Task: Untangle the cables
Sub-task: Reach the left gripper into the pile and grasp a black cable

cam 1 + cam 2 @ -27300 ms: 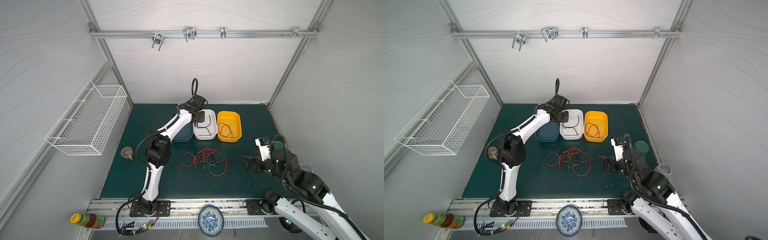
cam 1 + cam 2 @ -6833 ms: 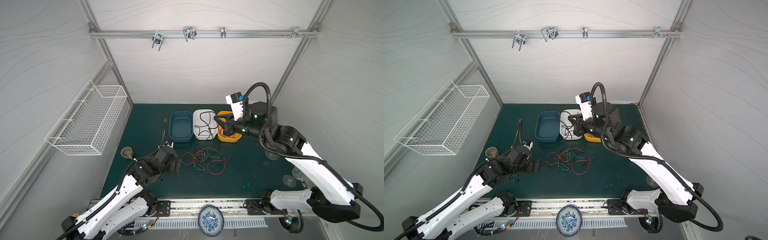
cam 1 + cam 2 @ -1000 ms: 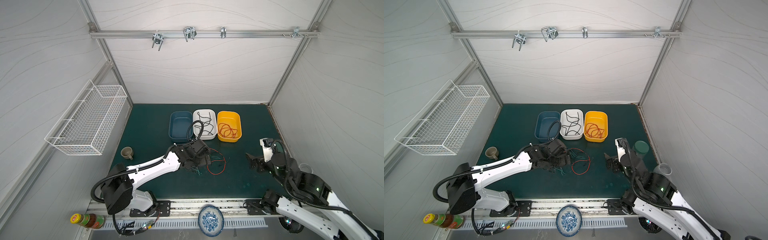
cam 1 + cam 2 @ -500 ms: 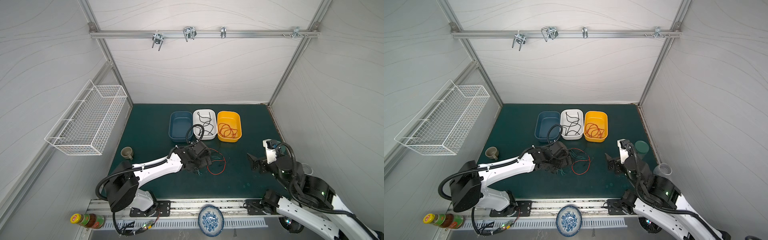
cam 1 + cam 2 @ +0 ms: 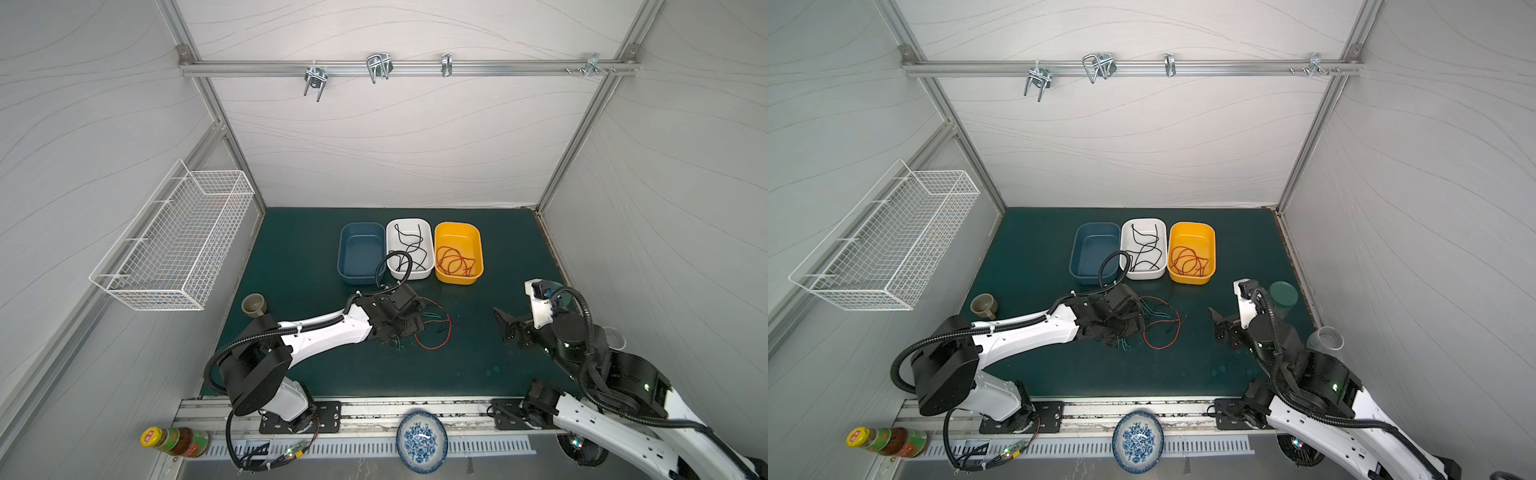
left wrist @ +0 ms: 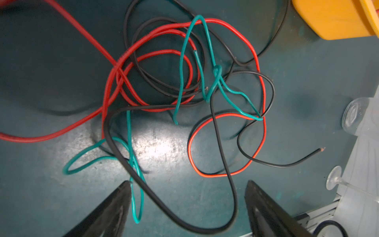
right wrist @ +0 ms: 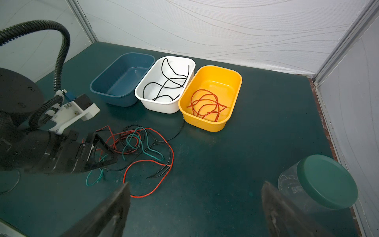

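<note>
A tangle of red, black and teal cables [image 5: 434, 328] [image 5: 1160, 324] [image 7: 143, 147] lies on the green mat in front of the tubs. My left gripper [image 6: 188, 182] [image 5: 401, 332] is down over the tangle's left part and is open. A black cable loop [image 6: 205, 227] and a teal loop [image 6: 136, 205] lie between its fingers. More black cables [image 5: 409, 249] lie in the white tub [image 5: 409, 220], and red cables [image 5: 455, 262] in the yellow tub [image 5: 457, 224]. My right gripper [image 7: 196, 183] [image 5: 507, 326] hangs open and empty, to the right of the tangle.
An empty blue tub [image 5: 360, 253] stands left of the white one. A green-lidded jar [image 7: 324, 180] and a clear glass [image 5: 1327, 338] stand by the right wall. A small cup [image 5: 253, 305] sits at the left, and a wire basket [image 5: 178, 245] hangs on the left wall.
My left gripper has edged right and down onto the tangle, and its jaws have narrowed a little. The right arm has drifted slightly to the right.
</note>
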{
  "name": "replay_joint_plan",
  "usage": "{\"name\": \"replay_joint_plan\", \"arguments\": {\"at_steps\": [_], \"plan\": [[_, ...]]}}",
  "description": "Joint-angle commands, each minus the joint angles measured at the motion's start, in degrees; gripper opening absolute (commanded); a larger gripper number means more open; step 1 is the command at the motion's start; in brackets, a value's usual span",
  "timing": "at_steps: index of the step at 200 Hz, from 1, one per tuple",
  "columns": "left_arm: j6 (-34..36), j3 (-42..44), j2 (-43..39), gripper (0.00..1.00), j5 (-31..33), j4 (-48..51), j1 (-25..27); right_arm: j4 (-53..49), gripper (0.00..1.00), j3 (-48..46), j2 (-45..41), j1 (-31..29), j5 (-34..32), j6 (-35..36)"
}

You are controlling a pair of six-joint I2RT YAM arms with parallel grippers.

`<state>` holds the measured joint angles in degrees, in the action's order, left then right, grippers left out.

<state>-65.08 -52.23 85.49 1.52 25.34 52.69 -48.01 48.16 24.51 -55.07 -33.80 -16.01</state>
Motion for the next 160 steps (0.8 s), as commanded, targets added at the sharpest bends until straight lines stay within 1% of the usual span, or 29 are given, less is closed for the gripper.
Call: {"name": "replay_joint_plan", "arguments": {"at_steps": [1, 17, 32, 46, 69, 96, 131, 160], "plan": [[0.02, -0.93, 1.64, 0.81, 1.04, -1.71, 0.26, 1.0, 0.99, -0.54, -0.91, -0.5, -0.87, 0.64], [0.39, -0.82, 1.95, 0.75, 1.07, -1.95, 0.16, 0.9, 0.99, -0.59, -1.05, -0.56, -0.91, 0.7], [0.79, -0.86, 1.88, 0.65, 1.46, -1.65, 0.06, 0.91, 0.99, -0.56, -1.19, -0.72, -0.99, 0.68], [0.92, -0.67, 1.63, 0.58, 1.64, -1.48, -0.12, 0.83, 0.99, -0.59, -1.39, -0.91, -1.25, 0.61], [1.01, 0.18, 0.53, 0.55, 1.82, -1.41, -0.86, 0.81, 0.99, -0.59, -1.44, -1.23, -1.34, 0.62], [1.48, 1.37, -0.94, 0.43, 2.44, -1.51, -1.49, 0.77, 0.99, -0.61, -1.31, -1.62, -1.44, 0.61], [1.62, 2.43, -1.32, 0.36, 1.91, -2.02, -2.1, 0.72, 0.99, -0.61, -1.33, -1.88, -1.67, 0.39], [2.0, 2.39, -1.29, 0.28, 1.73, -1.98, -2.32, 0.75, 0.99, -0.61, -1.39, -2.06, -1.79, 0.45]]}}
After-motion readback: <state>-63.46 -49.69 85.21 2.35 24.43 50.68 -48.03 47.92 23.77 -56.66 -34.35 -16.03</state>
